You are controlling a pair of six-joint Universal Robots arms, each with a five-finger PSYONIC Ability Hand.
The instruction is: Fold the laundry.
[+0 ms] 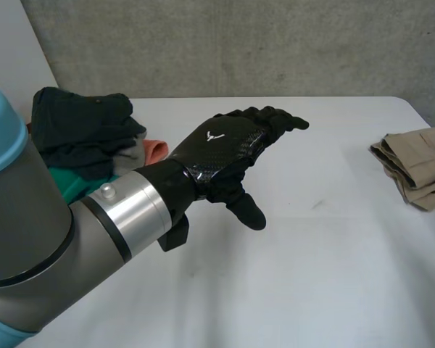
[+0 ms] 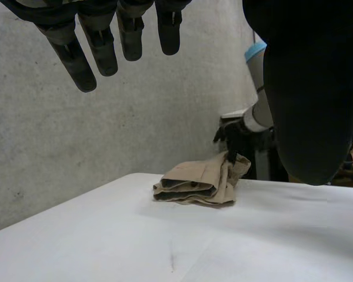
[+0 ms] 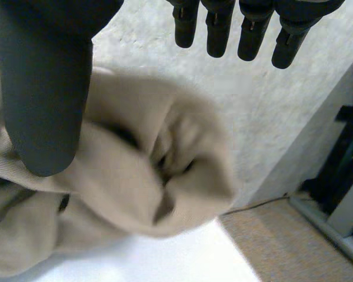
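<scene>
A folded beige garment [image 1: 419, 165] lies at the table's right edge. My left hand [image 1: 225, 148] hovers open above the middle of the white table [image 1: 312, 283], fingers straight and nothing in it. In the left wrist view its fingers [image 2: 100, 47] hang well clear of the beige garment [image 2: 197, 182], and my right hand [image 2: 230, 136] sits at that garment's far side. In the right wrist view the right hand [image 3: 44, 88] is open, thumb and fingers straight, with the bunched beige garment [image 3: 135, 194] just under its palm.
A pile of unfolded laundry [image 1: 87, 130] sits at the back left: a dark garment on top, teal and orange cloth beneath. A grey wall [image 1: 239, 43] runs behind the table. The floor [image 3: 294, 247] drops off past the table's right edge.
</scene>
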